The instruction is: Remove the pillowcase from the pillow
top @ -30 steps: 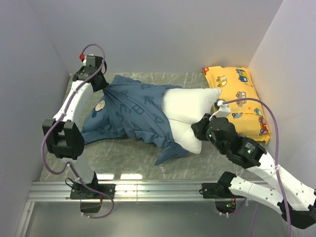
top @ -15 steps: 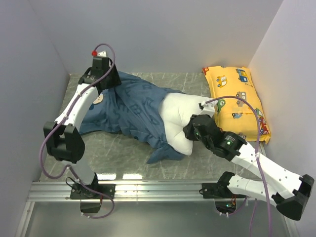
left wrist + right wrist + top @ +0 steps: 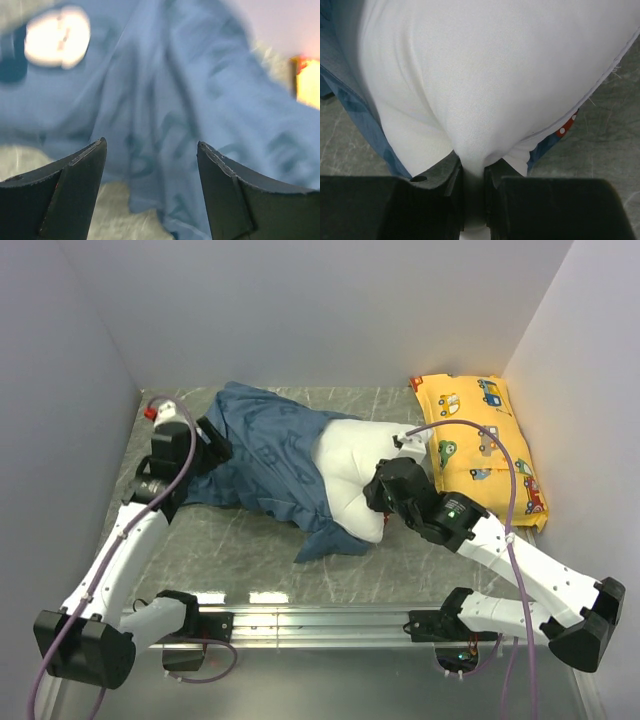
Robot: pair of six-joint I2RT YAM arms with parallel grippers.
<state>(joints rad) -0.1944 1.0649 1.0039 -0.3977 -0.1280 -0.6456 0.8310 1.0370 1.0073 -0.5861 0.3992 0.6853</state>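
Observation:
The blue pillowcase (image 3: 262,455) with darker letters lies bunched across the table's middle, still covering the left part of the white pillow (image 3: 350,470). The pillow's bare right end sticks out of it. My right gripper (image 3: 383,496) is shut on a pinched fold of the pillow (image 3: 480,95), and blue cloth (image 3: 350,100) shows at its sides. My left gripper (image 3: 205,445) sits at the pillowcase's left end. In the left wrist view it (image 3: 151,145) is open with nothing between its fingers, the blue cloth (image 3: 175,90) just beyond the tips.
A yellow pillow (image 3: 485,445) printed with cartoon cars lies at the back right against the wall. White walls close in the grey marbled table (image 3: 230,550) on three sides. A metal rail (image 3: 320,620) runs along the near edge.
My left gripper let go of the pillowcase, opened and dropped back toward the near left. The right gripper dragged the pillow leftward, and the pillowcase slumped flat.

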